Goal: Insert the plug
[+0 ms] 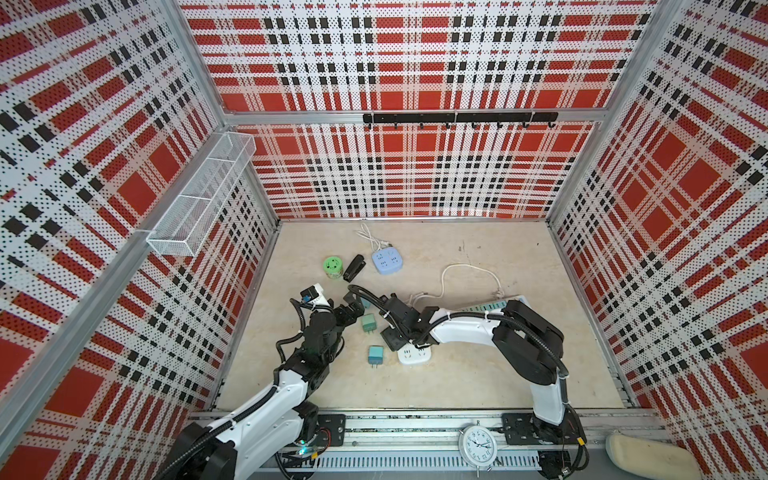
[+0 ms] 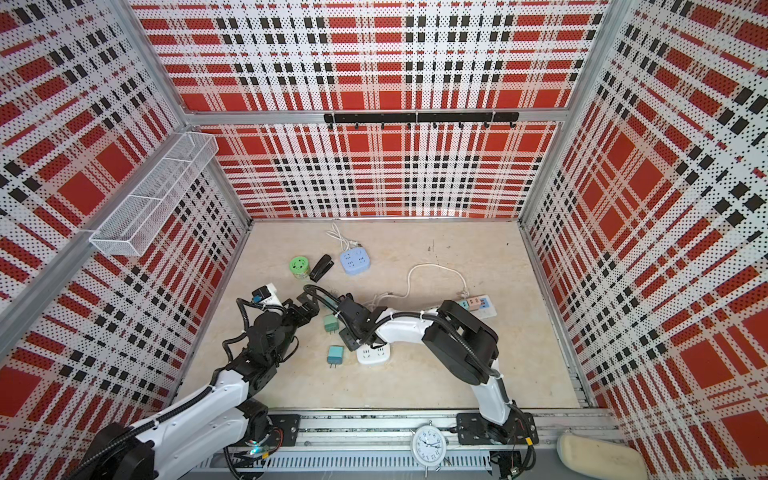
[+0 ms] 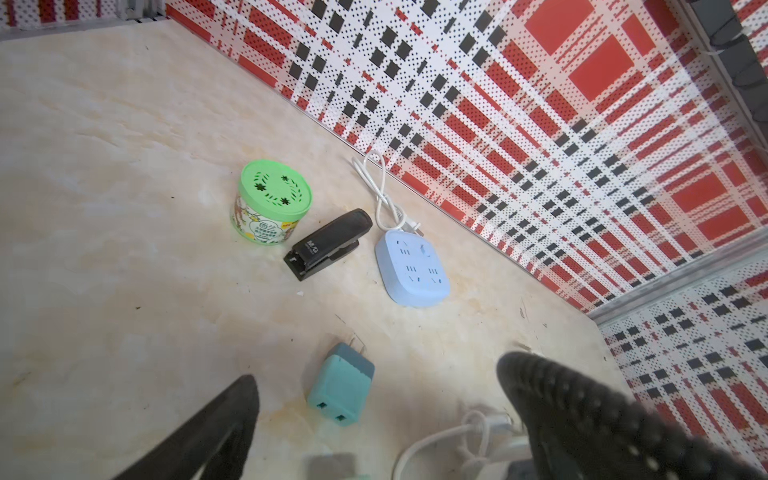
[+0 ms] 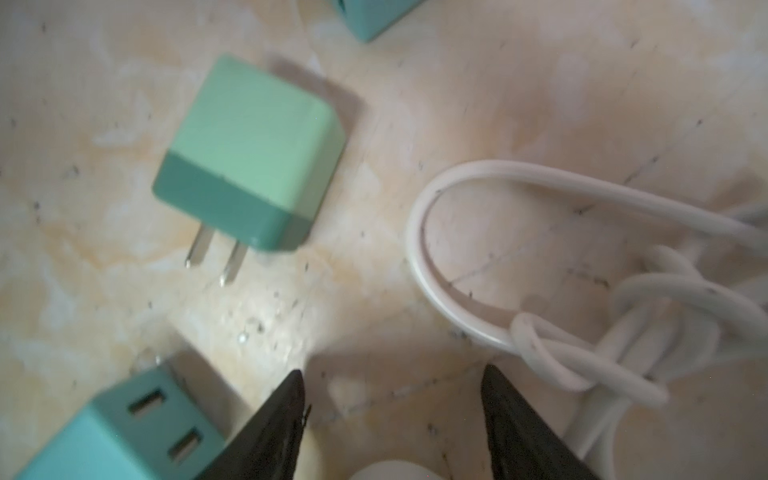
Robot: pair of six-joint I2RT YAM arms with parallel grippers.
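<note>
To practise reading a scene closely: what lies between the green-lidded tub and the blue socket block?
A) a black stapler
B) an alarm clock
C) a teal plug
A: the black stapler lies between the green-lidded tub and the blue socket block.

Front right: desk (image 1: 498,386) bare, wide passage.
Centre: green plug (image 1: 368,323), blue plug (image 1: 375,354) and white socket block (image 1: 414,355) lie close, narrow gaps.
Back left: tin (image 1: 333,267), stapler (image 1: 354,267), blue socket block (image 1: 388,260) in a tight row.
Right gripper (image 4: 392,374) fingers (image 4: 274,424): bare desk between, knotted cord (image 4: 623,332) just beside.
</note>
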